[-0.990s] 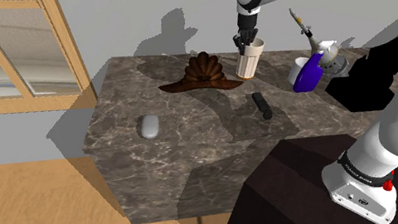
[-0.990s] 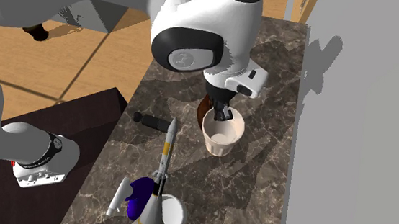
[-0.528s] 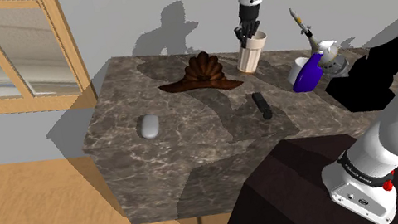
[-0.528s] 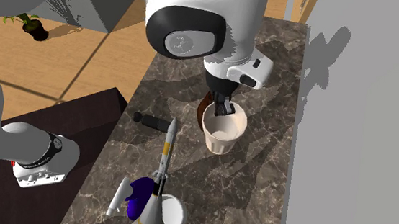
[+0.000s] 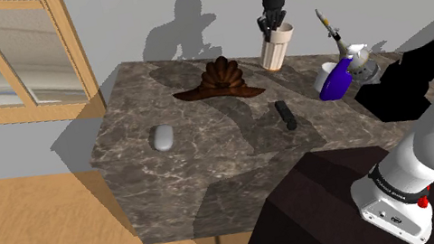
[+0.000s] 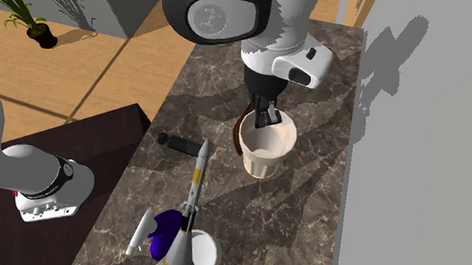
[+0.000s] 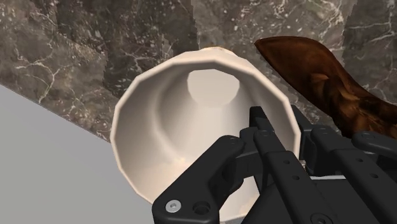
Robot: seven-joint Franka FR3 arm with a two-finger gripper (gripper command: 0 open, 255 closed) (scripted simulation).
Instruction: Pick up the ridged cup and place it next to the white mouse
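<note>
**Shoulder view.** The gripper [image 5: 270,25] pinched the rim of the ridged cup [image 5: 278,49], which hung upright over the wall-side part of the worktop [image 5: 214,167], apparently clear of it. The pale grey mouse [image 5: 162,137] lay well apart toward the worktop's window end, beyond the brown shell-like object [image 5: 221,79]. We judged that the carry must run that way.

**Second exterior view.** One finger stood inside the ridged cup [image 6: 265,151] and one outside. The gripper [image 6: 266,117] sat directly above the rim, and the cup's long axis was vertical.

**Wrist view.** The fingers [image 7: 216,159] were closed on the wall of the ridged cup [image 7: 184,108], whose open mouth faced us.
</note>
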